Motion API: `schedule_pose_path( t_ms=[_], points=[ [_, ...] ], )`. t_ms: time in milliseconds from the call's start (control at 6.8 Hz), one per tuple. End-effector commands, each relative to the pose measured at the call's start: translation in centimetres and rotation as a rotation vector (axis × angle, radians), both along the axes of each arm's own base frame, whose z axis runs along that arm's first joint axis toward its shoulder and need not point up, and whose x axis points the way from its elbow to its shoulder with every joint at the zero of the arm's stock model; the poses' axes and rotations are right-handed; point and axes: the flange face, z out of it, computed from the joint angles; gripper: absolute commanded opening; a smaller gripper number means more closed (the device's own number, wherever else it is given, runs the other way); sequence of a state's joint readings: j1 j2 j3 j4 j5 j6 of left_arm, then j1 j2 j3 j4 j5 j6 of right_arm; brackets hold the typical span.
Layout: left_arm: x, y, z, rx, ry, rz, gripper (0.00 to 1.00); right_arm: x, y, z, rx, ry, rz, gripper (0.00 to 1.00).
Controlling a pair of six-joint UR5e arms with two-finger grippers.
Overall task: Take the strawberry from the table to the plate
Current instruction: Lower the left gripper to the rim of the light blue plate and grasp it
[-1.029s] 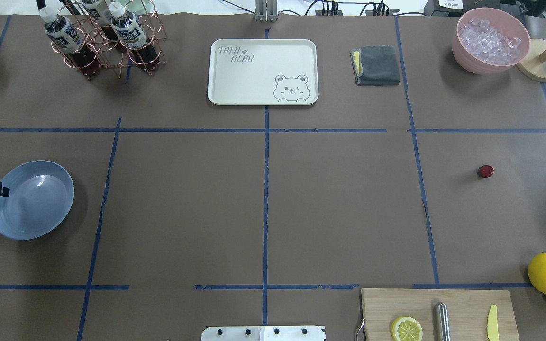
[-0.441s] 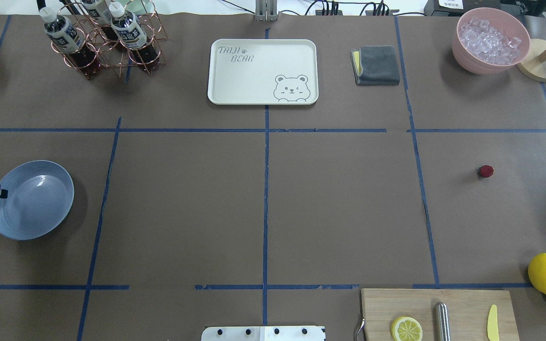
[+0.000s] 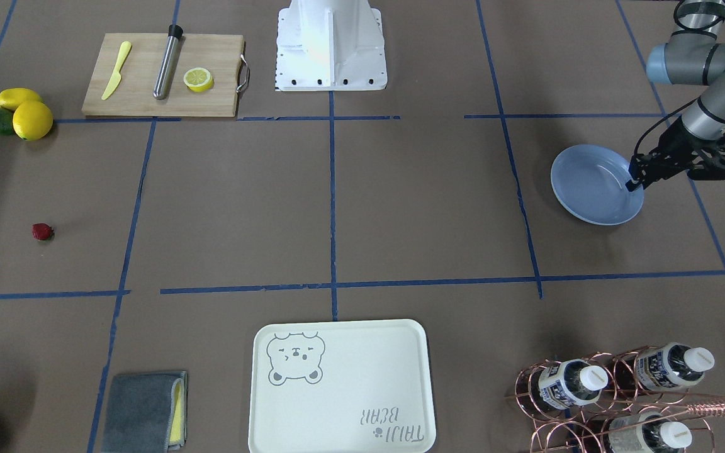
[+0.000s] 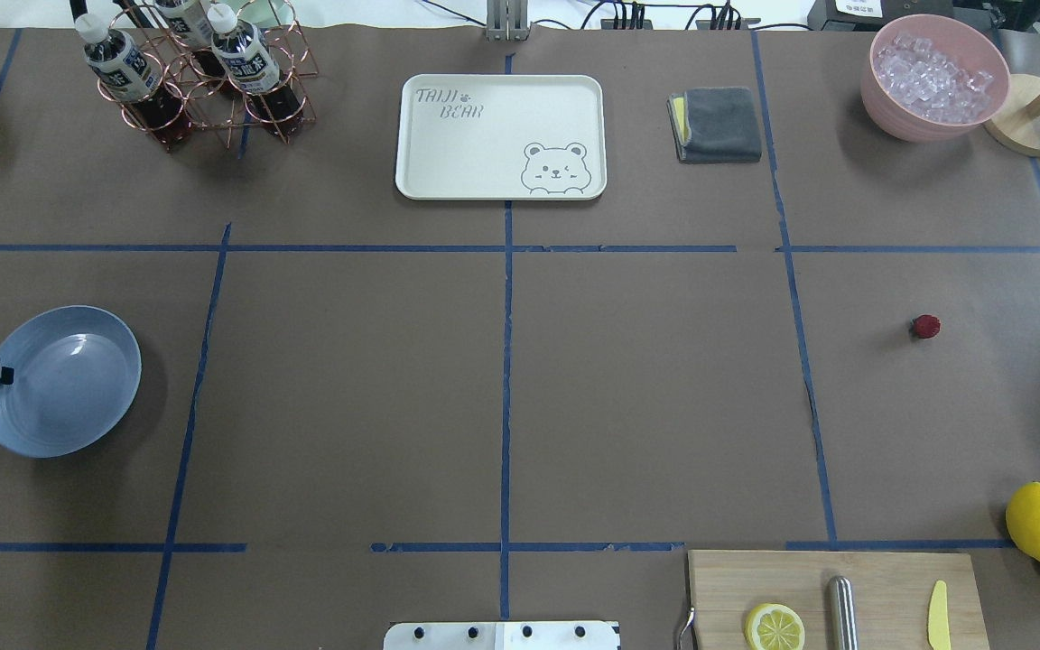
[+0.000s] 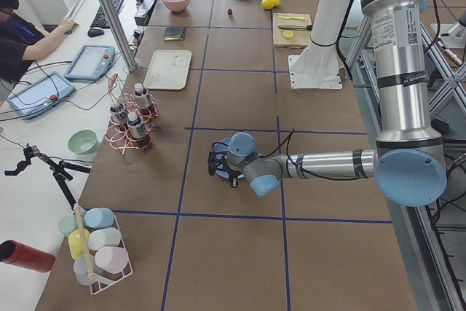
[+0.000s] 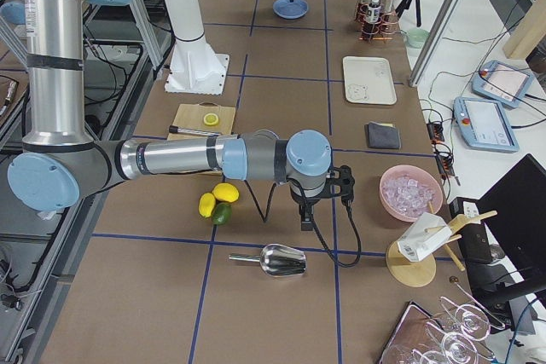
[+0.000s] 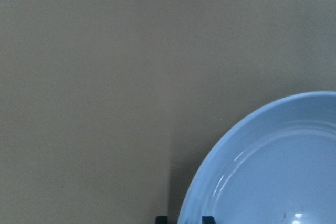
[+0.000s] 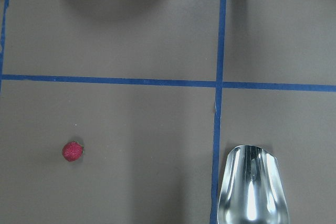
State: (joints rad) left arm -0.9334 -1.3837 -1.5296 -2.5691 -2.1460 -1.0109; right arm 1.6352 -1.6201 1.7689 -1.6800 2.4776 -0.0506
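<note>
Sitting alone on the table (image 4: 646, 388), the strawberry (image 4: 925, 326) is out on the robot's right side, well apart from the plate (image 4: 60, 379) at the far left, so that looks like a long carry to me. The right gripper (image 6: 305, 221) hangs over that right end. Its wrist camera has the strawberry low and left of frame, with a scoop (image 8: 252, 187) cut off at the bottom edge. No fingers show there, so wide or narrow, I cannot tell. Over at the plate, the left gripper (image 3: 634, 182) has its fingertips (image 7: 208, 220) narrowly parted astride the rim, holding nothing that I can see; whether they touch the rim is too close to call. As for the strawberry: tiny, light, probably easy to squash and inclined to roll. My call is a gentle pinch from above across its widest part, jaws low to the paper. Its green cap is barely a smudge in any view, and from the right-side camera I can't pick the strawberry out at all.
</note>
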Motion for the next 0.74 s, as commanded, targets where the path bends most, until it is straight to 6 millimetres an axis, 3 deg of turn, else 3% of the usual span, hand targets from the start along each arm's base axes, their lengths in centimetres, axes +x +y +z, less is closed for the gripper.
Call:
schedule_pose_path(
  t_ms=[0, 147, 294, 441, 588],
  points=[
    [0.1, 0.0, 0.0, -0.001, -0.001, 0.002, 0.33, 0.0, 0.3, -0.4, 0.007, -0.002, 0.000, 1.00],
    [0.1, 0.1, 0.1, -0.004, -0.003, 0.004, 0.21, 0.0, 0.3, -0.4, 0.006, -0.002, 0.001, 1.00],
    [-0.1, 0.5, 0.4, -0.011, -0.004, 0.009, 0.00, 0.0, 0.3, -0.4, 0.005, -0.002, 0.001, 1.00],
    [-0.5, 0.9, 0.3, -0.008, -0.001, 0.015, 0.00, 0.0, 0.3, -0.4, 0.005, -0.002, 0.001, 1.00],
    [-1.0, 1.2, -1.4, 0.002, 0.024, 0.019, 0.00, 0.0, 0.3, -0.6, 0.009, -0.002, 0.001, 1.00]
  ],
)
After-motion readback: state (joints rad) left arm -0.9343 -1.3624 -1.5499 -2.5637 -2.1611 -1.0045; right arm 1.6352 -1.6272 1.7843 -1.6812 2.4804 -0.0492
